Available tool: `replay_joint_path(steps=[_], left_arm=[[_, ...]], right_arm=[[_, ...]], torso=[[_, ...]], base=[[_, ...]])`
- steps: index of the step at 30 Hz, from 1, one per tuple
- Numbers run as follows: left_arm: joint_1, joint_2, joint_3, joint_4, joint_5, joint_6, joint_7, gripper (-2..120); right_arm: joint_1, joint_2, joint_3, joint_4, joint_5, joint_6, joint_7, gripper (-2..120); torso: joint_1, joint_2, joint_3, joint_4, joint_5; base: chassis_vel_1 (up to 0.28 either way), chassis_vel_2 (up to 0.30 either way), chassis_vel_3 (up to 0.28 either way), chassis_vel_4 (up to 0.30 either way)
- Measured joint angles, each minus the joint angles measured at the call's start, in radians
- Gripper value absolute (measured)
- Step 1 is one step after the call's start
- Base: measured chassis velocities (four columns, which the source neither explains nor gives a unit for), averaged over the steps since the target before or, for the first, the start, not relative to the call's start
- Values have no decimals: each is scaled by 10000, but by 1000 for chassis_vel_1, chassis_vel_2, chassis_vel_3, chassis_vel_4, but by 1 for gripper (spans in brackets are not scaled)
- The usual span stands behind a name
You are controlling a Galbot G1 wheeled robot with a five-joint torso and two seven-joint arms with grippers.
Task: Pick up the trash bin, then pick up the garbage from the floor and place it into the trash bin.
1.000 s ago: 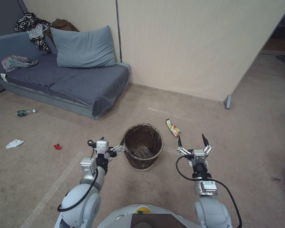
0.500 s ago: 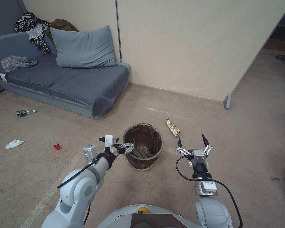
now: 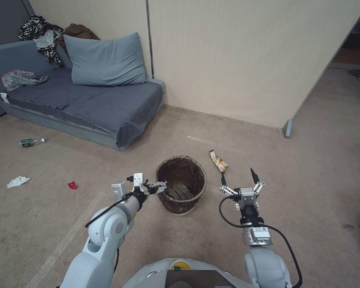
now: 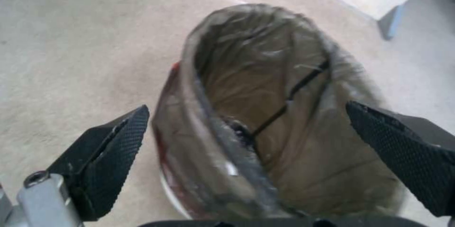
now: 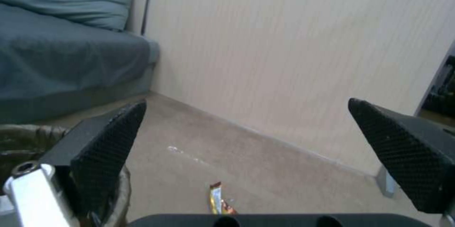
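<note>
**Trash bin: seating the left pincer on the rim before I lift**

The trash bin (image 3: pixel 181 185) stands upright on the carpeted floor, out in the open and well off the foot of the wall, with its dark liner folded over the rim. I have the left pincer (image 3: pixel 160 185) spread wide at the bin's near-left rim. Through the left wrist view the rim (image 4: pixel 223 156) runs between the two fingers, one finger (image 4: pixel 106 156) outside the wall and the other (image 4: pixel 403 152) over the bin's mouth. I judge nothing is pinched yet.

To do this well I would push a little deeper, so the pads straddle the hard plastic lip and not just loose liner, then close squarely across the wall. A grip on liner alone would probably slip or pull the bag free. The bin looks light, so I expect it to hang tilted from a one-sided hold; a slow lift should keep it from swinging.

The right pincer (image 3: pixel 238 179) hovers spread on the bin's other side, near the yellow snack wrapper (image 3: pixel 218 161) on the floor between bin and wall. A bottle (image 3: pixel 30 142), a tissue (image 3: pixel 18 181) and a red scrap (image 3: pixel 72 185) lie well apart to my left, toward the sofa (image 3: pixel 88 104).
</note>
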Motion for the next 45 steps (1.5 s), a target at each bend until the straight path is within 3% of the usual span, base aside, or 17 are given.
replay_joint_path(steps=[7, 20, 28, 45], left_arm=[[-273, -172, -3, 470, 430, -27, -479, 100], [-556, -334, 7, 826, 491, -31, -624, 100], [-748, -410, 34, 1081, 459, -28, -631, 99], [-1612, -322, 320, 2413, 244, 25, -179, 97]], right_arm=[[18, -1, -65, -112, -48, 7, -66, 100], [11, -1, -117, -222, -92, 83, -118, 100], [9, -1, -121, -227, -95, 93, -124, 100], [-6, -1, -137, -383, -169, 251, -213, 100]], torso=[[0, 0, 0, 1, 1], [0, 0, 0, 1, 1], [0, 0, 0, 0, 1], [0, 0, 0, 0, 2]], base=[[0, 0, 0, 0], [0, 0, 0, 0], [0, 0, 0, 0], [0, 0, 0, 0]])
